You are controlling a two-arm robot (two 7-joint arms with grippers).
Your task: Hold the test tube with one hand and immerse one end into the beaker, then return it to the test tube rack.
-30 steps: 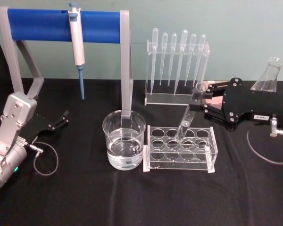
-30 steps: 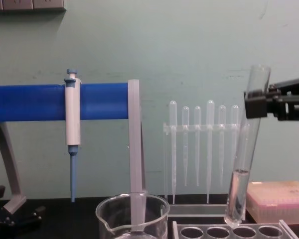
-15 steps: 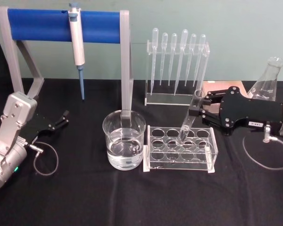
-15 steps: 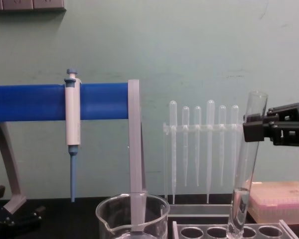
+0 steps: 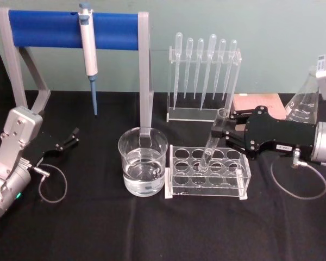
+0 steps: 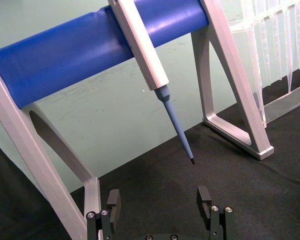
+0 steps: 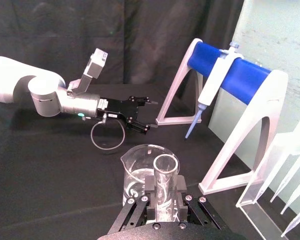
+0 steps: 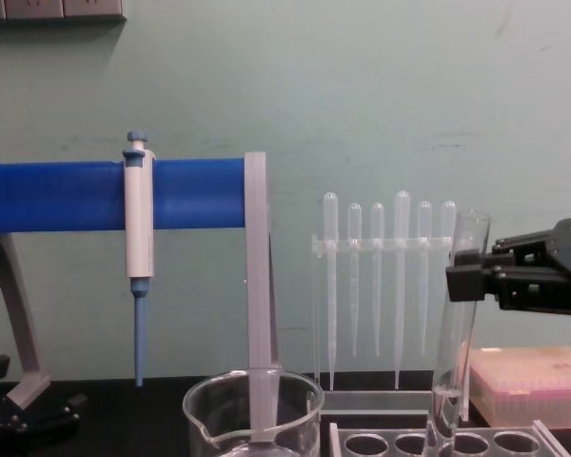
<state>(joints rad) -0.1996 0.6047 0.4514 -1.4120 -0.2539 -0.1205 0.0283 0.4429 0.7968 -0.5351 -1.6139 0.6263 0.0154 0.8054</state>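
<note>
The rack is the marker here. The beaker with water stands just to the rack's left side, touching or almost touching it. The tube leans, and its round end is only at the top of the rack, over the middle row. The right gripper pinches the tube near its open top. The step looks like putting the tube back. To do it well, stand the tube straight, lower it slowly to the bottom, and only then let go. Well to the left of the rack, the left gripper rests on the table with its jaws spread. Behind the rack stand the pipettes.
</note>
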